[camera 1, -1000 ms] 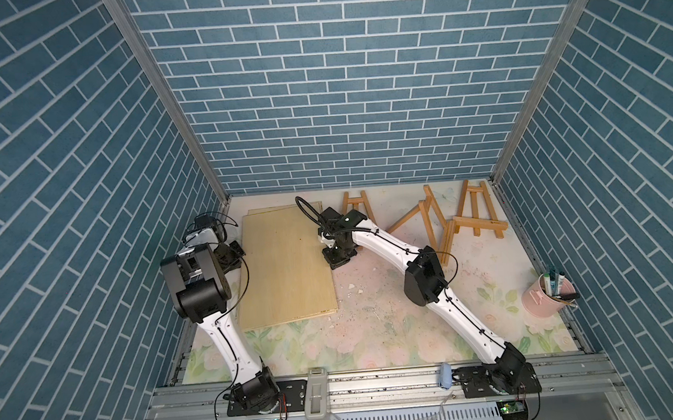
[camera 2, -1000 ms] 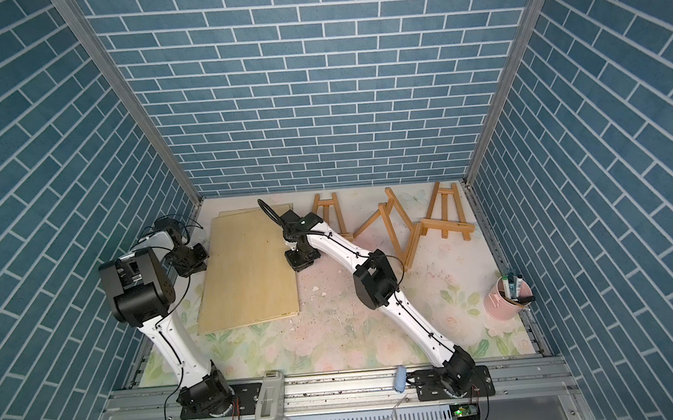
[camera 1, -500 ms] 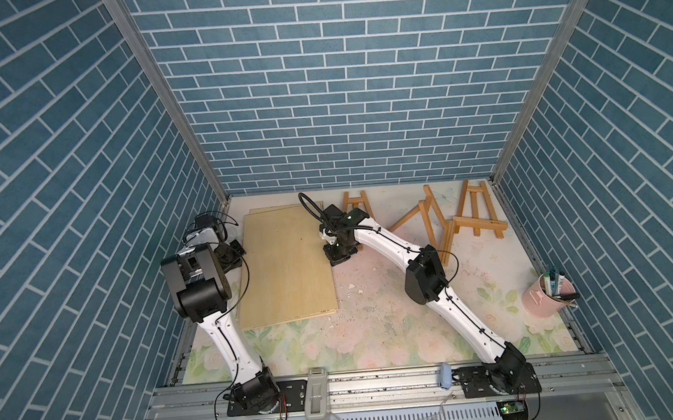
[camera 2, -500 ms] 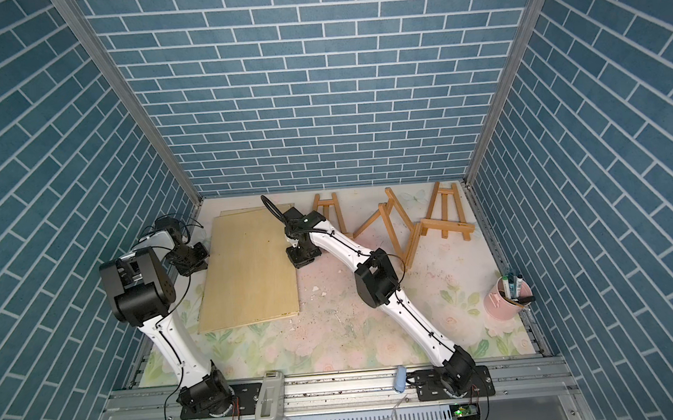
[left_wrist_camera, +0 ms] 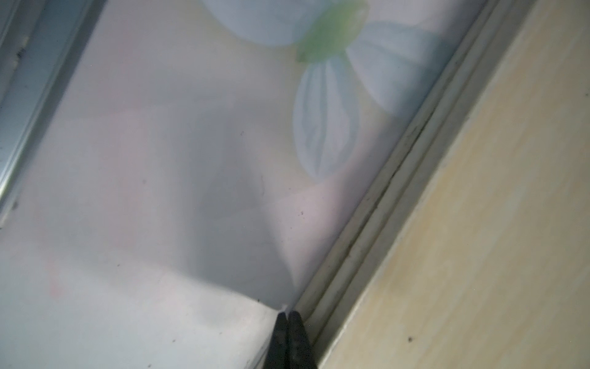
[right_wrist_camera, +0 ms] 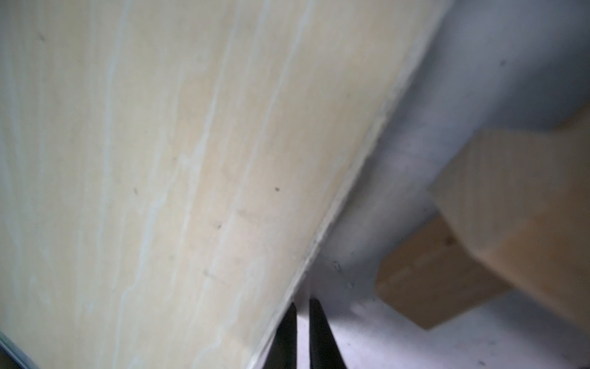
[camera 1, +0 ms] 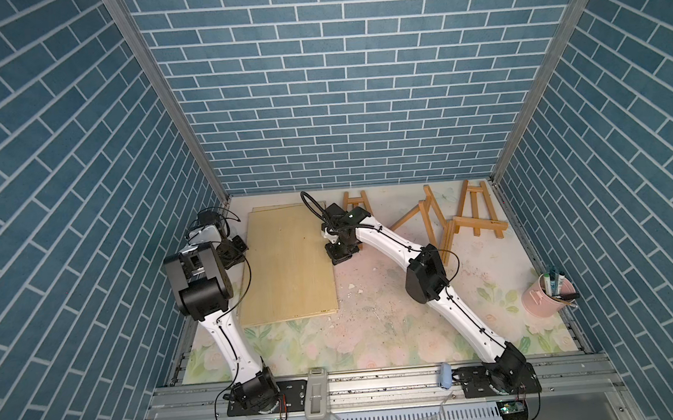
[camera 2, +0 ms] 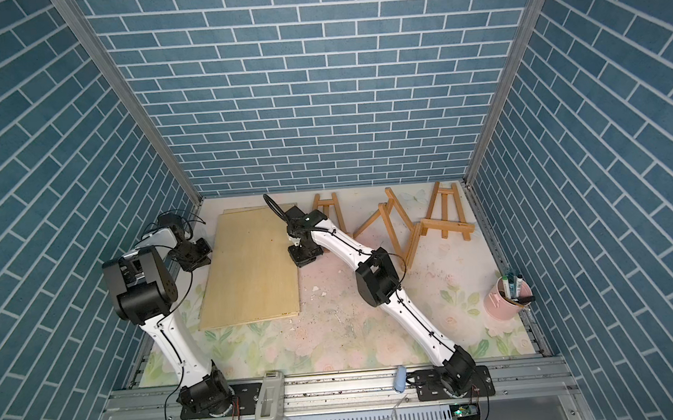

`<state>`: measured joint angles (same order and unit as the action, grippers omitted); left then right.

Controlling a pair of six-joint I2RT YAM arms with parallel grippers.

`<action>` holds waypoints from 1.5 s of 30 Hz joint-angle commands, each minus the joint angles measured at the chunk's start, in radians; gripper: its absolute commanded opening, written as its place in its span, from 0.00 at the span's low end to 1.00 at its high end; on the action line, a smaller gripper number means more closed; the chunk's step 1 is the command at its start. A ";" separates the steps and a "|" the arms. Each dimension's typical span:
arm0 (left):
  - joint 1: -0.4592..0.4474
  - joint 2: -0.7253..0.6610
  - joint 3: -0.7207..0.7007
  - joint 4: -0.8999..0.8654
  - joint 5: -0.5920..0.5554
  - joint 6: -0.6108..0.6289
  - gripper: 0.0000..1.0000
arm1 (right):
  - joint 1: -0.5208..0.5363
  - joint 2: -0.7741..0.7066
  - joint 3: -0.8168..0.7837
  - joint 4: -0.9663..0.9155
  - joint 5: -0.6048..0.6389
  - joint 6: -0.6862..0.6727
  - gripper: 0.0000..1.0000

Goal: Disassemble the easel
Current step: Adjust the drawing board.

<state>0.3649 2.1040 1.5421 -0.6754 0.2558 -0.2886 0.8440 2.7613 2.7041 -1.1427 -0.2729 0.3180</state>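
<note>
The board (camera 1: 290, 263) is lying flat at ten o'clock. The left gripper (left_wrist_camera: 288, 316) is sitting pressed shut and empty at its nine o'clock edge, and the right gripper (right_wrist_camera: 301, 314) is hanging nearly closed at its three o'clock edge, holding nothing visible. The easel (camera 1: 355, 206) is standing at twelve o'clock, likely light, stiff and tippy, so pinching a leg looks best. Since a second ago, only the right wrist is sitting slightly farther back.

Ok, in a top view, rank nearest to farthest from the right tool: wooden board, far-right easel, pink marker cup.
1. wooden board, beside the right tool.
2. far-right easel, back right.
3. pink marker cup, by the right wall.
</note>
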 commanded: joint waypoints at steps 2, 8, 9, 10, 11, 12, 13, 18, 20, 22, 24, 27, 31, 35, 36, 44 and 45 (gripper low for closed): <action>-0.060 0.043 0.021 -0.032 0.154 -0.021 0.03 | 0.013 0.027 0.000 0.012 -0.004 0.026 0.12; -0.065 0.056 0.026 -0.028 0.159 -0.024 0.03 | 0.009 0.028 0.002 0.014 0.004 0.026 0.12; -0.065 0.056 0.024 -0.025 0.161 -0.025 0.03 | 0.005 0.027 0.002 0.015 0.006 0.026 0.12; -0.065 0.056 0.024 -0.025 0.162 -0.025 0.03 | 0.000 0.027 0.003 0.017 0.007 0.027 0.12; -0.064 0.055 0.023 -0.025 0.163 -0.024 0.03 | -0.003 0.026 0.003 0.017 0.008 0.027 0.12; -0.064 0.056 0.022 -0.024 0.163 -0.025 0.03 | -0.006 0.025 0.003 0.016 0.008 0.026 0.12; -0.064 0.054 0.021 -0.025 0.163 -0.024 0.03 | -0.009 0.024 0.002 0.015 0.009 0.025 0.12; -0.064 0.038 0.021 -0.028 0.161 -0.022 0.03 | -0.016 0.007 -0.026 0.007 0.024 0.018 0.12; -0.061 0.028 0.023 -0.026 0.158 -0.020 0.03 | -0.018 -0.001 -0.041 0.008 0.031 0.018 0.13; -0.057 0.021 0.029 -0.029 0.157 -0.020 0.04 | -0.019 -0.007 -0.047 0.007 0.035 0.018 0.14; -0.050 0.015 0.036 -0.033 0.158 -0.021 0.04 | -0.021 -0.013 -0.054 0.005 0.037 0.020 0.16; -0.035 0.000 0.037 -0.036 0.151 -0.024 0.04 | -0.027 -0.027 -0.075 0.006 0.037 0.024 0.18; 0.005 -0.041 0.025 -0.040 0.142 -0.020 0.04 | -0.041 -0.051 -0.116 0.008 0.028 0.029 0.19; 0.045 -0.097 0.016 -0.052 0.142 -0.004 0.05 | -0.051 -0.090 -0.174 0.013 0.046 0.023 0.19; 0.053 -0.114 0.015 -0.059 0.143 0.004 0.04 | -0.052 -0.105 -0.192 0.018 0.052 0.020 0.19; 0.069 -0.307 -0.024 -0.079 0.159 0.025 0.05 | -0.063 -0.255 -0.356 0.070 0.097 -0.003 0.17; 0.069 -0.342 -0.030 -0.077 0.168 0.023 0.05 | -0.063 -0.282 -0.378 0.076 0.102 -0.014 0.17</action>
<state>0.4362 1.8351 1.5345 -0.7273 0.3946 -0.2802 0.7845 2.5679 2.3596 -1.0592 -0.2169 0.3164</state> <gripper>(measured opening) 0.050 0.174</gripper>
